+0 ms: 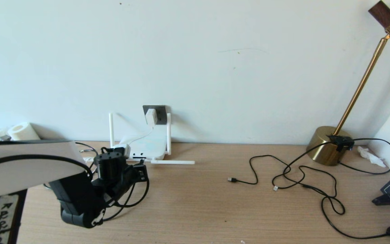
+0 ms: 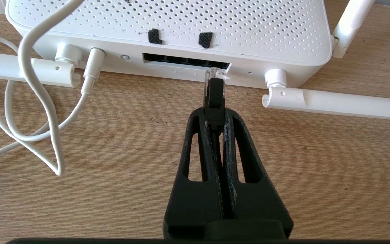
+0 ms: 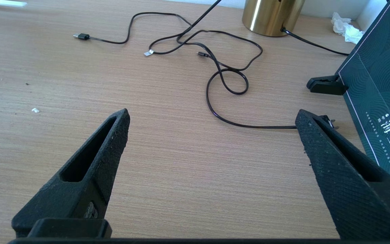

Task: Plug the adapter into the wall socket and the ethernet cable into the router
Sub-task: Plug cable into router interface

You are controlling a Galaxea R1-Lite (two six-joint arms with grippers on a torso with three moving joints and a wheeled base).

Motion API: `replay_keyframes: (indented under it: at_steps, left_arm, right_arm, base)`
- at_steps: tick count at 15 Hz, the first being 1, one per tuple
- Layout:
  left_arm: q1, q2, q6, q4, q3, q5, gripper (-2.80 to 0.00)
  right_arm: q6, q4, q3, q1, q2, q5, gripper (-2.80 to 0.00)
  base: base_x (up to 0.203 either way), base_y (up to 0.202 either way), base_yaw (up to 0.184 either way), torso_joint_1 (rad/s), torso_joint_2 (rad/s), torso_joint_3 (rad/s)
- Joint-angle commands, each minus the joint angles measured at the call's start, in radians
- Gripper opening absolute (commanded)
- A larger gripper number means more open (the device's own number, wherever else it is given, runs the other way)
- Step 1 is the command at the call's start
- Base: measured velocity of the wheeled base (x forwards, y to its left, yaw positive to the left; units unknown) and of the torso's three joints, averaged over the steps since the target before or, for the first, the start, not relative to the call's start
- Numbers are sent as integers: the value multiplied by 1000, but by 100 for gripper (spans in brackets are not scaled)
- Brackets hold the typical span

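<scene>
The white router [image 2: 181, 27] lies flat by the wall, its row of dark ports [image 2: 168, 59] facing my left gripper [image 2: 215, 113]. That gripper is shut on the black boot of the ethernet cable [image 2: 214, 96]. The clear clip tip touches the mouth of the end port; how deep it sits I cannot tell. In the head view the left gripper [image 1: 141, 166] is just in front of the router [image 1: 147, 147], and the cable [image 1: 146, 189] loops back under the arm. The white adapter [image 1: 151, 116] sits in the dark grey wall socket [image 1: 161, 113]. My right gripper [image 3: 212, 118] hangs open over bare table.
Router antennas [image 2: 333, 103] lie on the table on both sides of the ports. The adapter's white cord [image 2: 46, 101] coils on one side of them. Thin black cords [image 1: 303, 176], a brass lamp base [image 1: 325, 144] and a dark box [image 3: 377, 84] stand at the right.
</scene>
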State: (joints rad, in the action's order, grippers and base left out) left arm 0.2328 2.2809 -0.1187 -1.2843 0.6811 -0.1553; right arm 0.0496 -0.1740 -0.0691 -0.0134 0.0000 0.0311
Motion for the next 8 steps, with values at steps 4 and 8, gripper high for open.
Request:
replay_keyframes:
  at_steps: [4,8]
  left_arm:
    - [0,3,-1,-7,9,-1,-280]
    - [0,6,-1,-6,17,-1,-280]
  right_arm:
    - [1,-1,0,0,2,1,0]
    - [1,-1,0,0,2,0,0]
  base:
    - [0,0,0,0,0,0]
    - [0,0,0,0,0,0]
